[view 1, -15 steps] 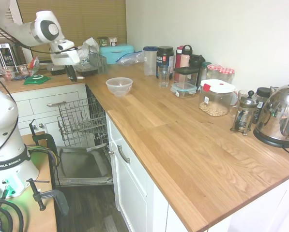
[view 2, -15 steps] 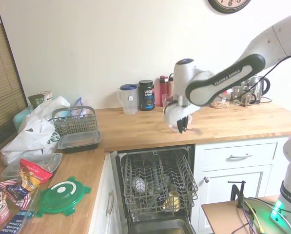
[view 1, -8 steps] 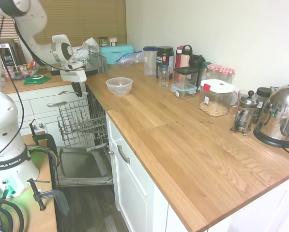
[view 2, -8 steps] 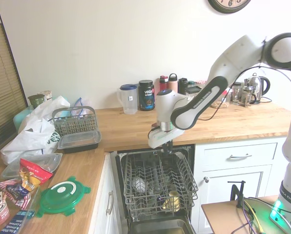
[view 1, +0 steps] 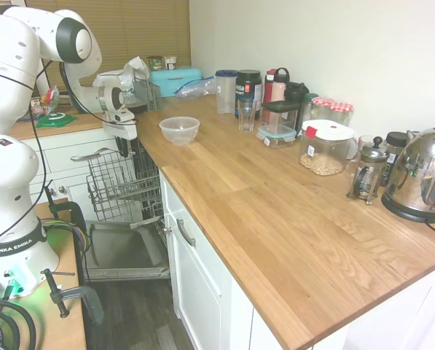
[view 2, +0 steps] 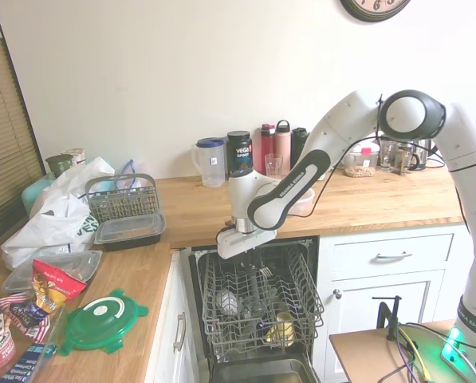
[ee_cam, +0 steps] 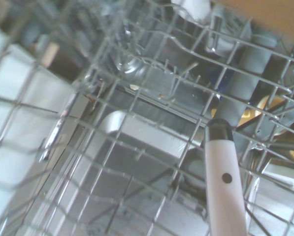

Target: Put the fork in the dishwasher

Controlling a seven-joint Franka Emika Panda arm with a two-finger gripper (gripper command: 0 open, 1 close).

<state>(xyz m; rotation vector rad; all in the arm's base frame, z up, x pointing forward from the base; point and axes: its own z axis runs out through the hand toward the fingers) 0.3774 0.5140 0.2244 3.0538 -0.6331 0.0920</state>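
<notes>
The dishwasher stands open under the counter, its grey wire rack [view 1: 119, 182] [view 2: 257, 307] pulled out over the dropped door [view 1: 126, 251]. My gripper [view 2: 252, 260] [view 1: 128, 144] hangs low over the rack's back edge, close to the counter front. It is shut on the fork, pointing down into the rack wires [ee_cam: 137, 98]. A pale bit of the fork [view 2: 264, 271] pokes out below the fingers. A glass [view 2: 228, 302] and a yellowish cup [view 2: 282, 327] lie in the rack.
A clear bowl [view 1: 179, 130] sits on the wooden counter just beside the arm. A grey cutlery basket [view 2: 122, 197], a food box [view 2: 128, 230] and a green lid [view 2: 104, 315] lie on the other counter. White drawers [view 2: 393, 257] flank the dishwasher.
The arm has swung from above the counter, near the bowl, across and down to the pulled-out rack, carrying the fork with it. The gripper now sits much lower.
</notes>
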